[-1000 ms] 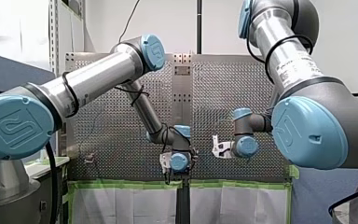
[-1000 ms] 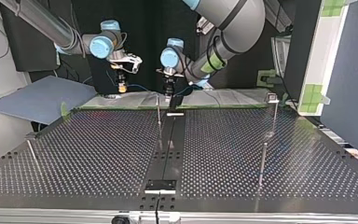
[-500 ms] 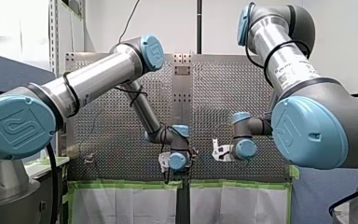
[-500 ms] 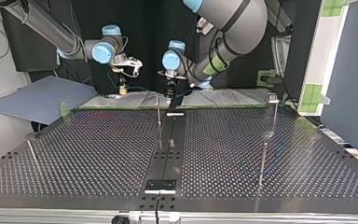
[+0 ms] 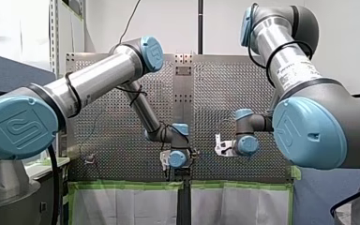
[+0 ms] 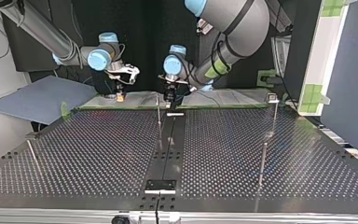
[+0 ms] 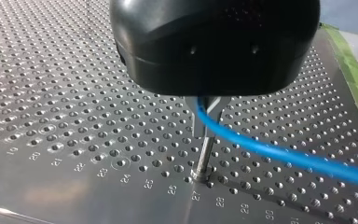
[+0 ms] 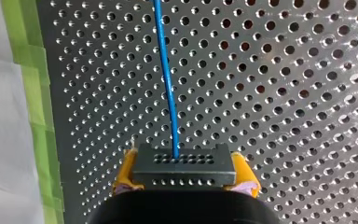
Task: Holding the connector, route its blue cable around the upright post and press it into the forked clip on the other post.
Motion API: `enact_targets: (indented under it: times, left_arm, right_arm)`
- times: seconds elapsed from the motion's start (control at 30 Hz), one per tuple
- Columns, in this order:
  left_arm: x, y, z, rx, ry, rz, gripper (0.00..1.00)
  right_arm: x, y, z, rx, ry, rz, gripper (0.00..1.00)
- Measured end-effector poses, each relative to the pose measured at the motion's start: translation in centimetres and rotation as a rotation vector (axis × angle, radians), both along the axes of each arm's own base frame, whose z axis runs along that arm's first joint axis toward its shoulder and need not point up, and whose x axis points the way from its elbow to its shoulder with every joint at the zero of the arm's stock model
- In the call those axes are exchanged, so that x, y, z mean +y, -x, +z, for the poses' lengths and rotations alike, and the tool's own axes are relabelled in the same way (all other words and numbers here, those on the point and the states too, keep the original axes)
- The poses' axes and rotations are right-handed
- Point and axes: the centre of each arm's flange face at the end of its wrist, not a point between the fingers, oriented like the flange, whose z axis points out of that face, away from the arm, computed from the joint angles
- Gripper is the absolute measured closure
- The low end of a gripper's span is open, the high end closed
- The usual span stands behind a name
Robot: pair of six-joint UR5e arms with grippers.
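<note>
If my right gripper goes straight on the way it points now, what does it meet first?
Probably the perforated table. The right gripper, shut on the connector, faces a bare part of it; only the blue cable runs ahead. The connector would touch first; the depth is unclear.

Shiny perforated metal table point(image 7: 51, 93), glossy blue cable point(image 7: 279, 152), matt black connector point(image 8: 184, 170)

Even light, glints on perforated table point(image 6: 98, 154)

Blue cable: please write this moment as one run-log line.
right gripper shut on connector | blue cable runs past post by left gripper
</note>
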Motion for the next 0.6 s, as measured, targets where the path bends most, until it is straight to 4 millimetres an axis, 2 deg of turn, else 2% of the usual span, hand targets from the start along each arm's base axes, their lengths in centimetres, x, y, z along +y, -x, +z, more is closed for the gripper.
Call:
enact_targets:
  times: [0.6]
  left_arm:
    - [0.21,-0.67,0.13,0.003,0.016,-0.025,1.00]
  right_arm:
    - [-0.96,0.63,0.24,-0.012,-0.002,0.012,1.00]
